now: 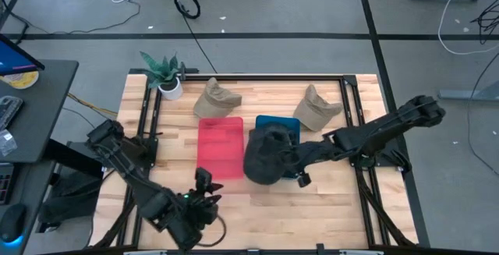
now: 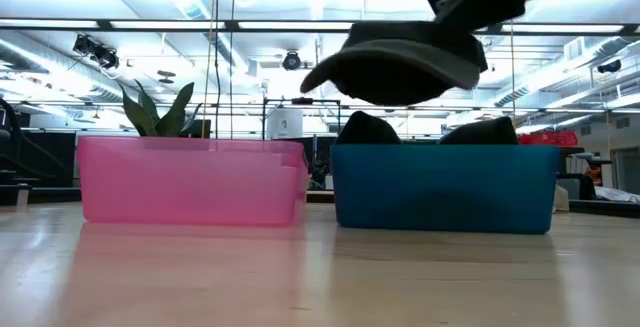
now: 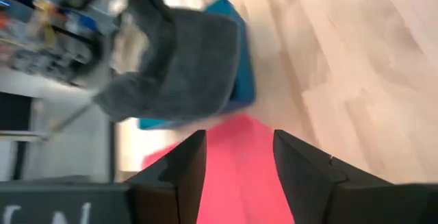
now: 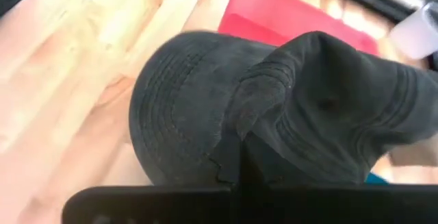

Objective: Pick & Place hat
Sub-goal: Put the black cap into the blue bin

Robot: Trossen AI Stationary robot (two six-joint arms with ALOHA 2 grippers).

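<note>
A dark grey hat [image 1: 263, 157] hangs above the near left part of the blue bin [image 1: 274, 124], with my right gripper [image 1: 295, 160] shut on it. In the low view the hat [image 2: 405, 67] floats well over the blue bin's rim [image 2: 445, 149], its brim toward the pink bin [image 2: 190, 180]. My left gripper [image 3: 239, 162] stands open near the table's front edge [image 1: 204, 183], nothing between its fingers, looking over the pink bin [image 1: 221, 147] at the hat [image 3: 178, 66]. My right gripper pinches the hat where the crown meets the brim [image 4: 236, 157], in a bunched fold of cloth. The fingers themselves are in view on top of the hat's cloth. The gripper comes from the table's right, slanting down. The hat hangs clear of the bin and the table, brim [image 4: 174, 114] pointing away from the arm.
Two tan hats [image 1: 216, 99] [image 1: 317, 108] lie on the table behind the bins. A potted plant [image 1: 166, 76] stands at the far left corner. Bare wood lies in front of both bins. Black frame rails [image 1: 352, 99] run along the table's sides.
</note>
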